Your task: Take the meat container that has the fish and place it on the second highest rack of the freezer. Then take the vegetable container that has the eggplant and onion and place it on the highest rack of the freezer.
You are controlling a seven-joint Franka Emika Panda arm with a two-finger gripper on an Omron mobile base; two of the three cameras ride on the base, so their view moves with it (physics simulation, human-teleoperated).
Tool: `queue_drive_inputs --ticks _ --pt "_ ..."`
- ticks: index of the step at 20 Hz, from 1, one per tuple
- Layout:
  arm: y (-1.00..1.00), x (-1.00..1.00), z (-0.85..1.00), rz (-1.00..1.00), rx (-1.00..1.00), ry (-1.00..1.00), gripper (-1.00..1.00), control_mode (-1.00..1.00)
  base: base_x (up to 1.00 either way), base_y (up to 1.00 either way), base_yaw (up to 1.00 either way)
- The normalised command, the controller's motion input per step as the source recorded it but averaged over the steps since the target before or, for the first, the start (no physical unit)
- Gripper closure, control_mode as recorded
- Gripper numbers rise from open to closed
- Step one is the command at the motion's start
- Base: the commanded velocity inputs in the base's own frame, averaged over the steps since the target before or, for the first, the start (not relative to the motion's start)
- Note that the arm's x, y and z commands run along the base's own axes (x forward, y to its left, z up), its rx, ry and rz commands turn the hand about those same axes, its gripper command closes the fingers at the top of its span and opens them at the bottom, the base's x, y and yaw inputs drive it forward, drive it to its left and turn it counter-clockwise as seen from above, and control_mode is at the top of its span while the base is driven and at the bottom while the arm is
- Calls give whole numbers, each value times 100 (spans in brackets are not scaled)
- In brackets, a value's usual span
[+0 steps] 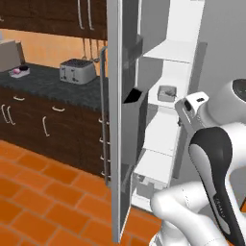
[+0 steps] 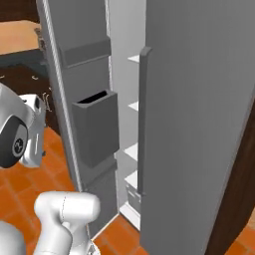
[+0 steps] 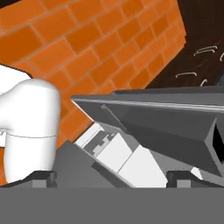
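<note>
Empty gripper (image 3: pixel 111 177) faced the open freezer door (image 1: pixel 117 120).
Jaws spread wide; the container (image 1: pixel 166 92) on the shelf probably needed a level, square approach.

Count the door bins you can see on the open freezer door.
3: an upper bin near the door's top, a deep bin beneath it, dark inside, and a shallow bin low on the door. More may sit out of sight.

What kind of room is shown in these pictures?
Most likely a home kitchen, rendered in simulation. A toaster stands on a dark counter above wooden cabinets, and a tall freezer stands open with white racks inside. The floor is orange tile.
</note>
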Motion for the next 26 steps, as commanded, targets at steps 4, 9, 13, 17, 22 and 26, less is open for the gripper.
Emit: queue_drive_inputs --ticks 4,9,13,17,22,26 --pt "0 0 0 0 0 0 -100 100 -14 -44 62" --pt "0 0 0 0 0 0 -100 100 -60 -11 68" --pt "0 0 0 0 0 0 -100 100 -21 0 68" --pt "0 0 0 0 0 0 -100 100 0 6 62" --pt "0 0 0 0 0 0 -100 100 25 19 46" --pt "0 0 0 0 0 0 -100 100 29 50 29"
